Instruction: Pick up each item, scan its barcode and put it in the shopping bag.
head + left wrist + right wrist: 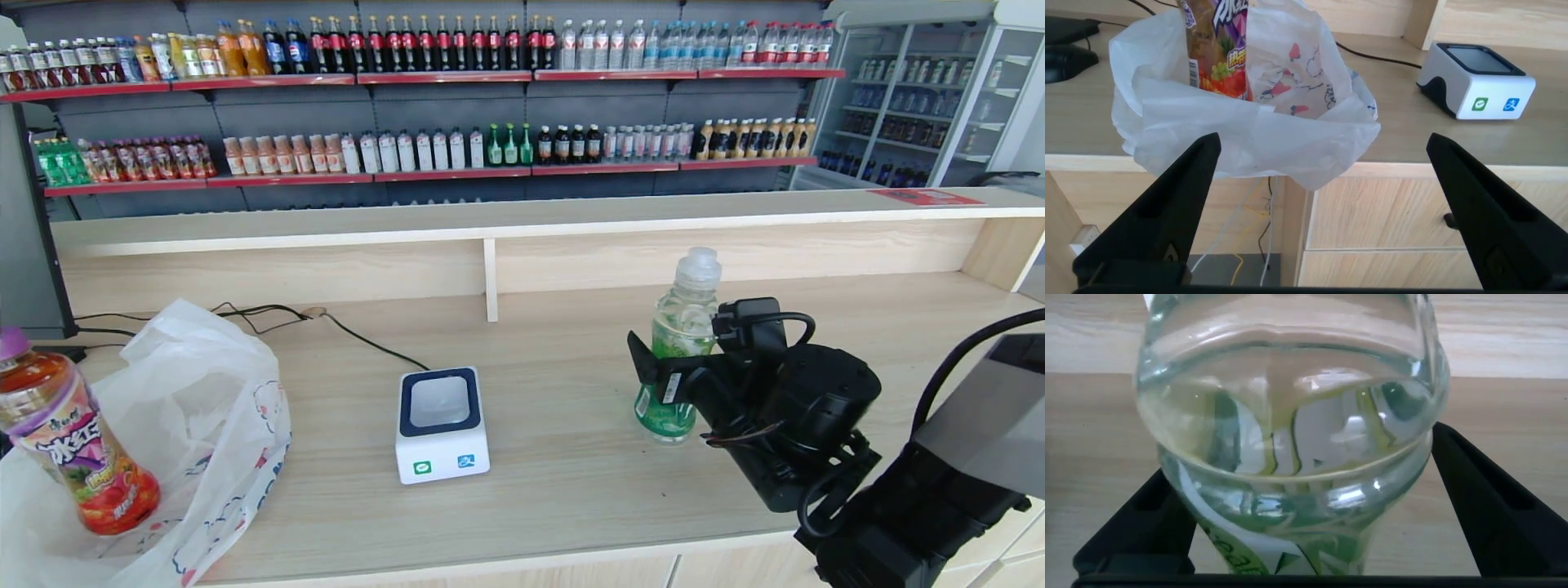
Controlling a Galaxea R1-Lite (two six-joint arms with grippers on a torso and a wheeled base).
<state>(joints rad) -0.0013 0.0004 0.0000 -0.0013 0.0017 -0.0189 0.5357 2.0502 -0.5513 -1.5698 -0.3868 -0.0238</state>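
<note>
Left gripper point(1323, 140): fingers spread, holding nothing, low before the counter point(571, 498) edge, facing the shopping bag point(204, 384); a tea bottle point(77, 441) stands inside. Right gripper point(676, 351): open around the green bottle point(679, 322), whose base rests on the counter, right side. Step judged: close the right gripper on the bottle, then lift and carry to the scanner point(441, 420). Keep the bottle upright and turn its label to the window. Bare counter lies between; the back ledge point(490, 224) stands well apart.

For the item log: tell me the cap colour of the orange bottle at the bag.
Purple cap, clearest in head view.
</note>
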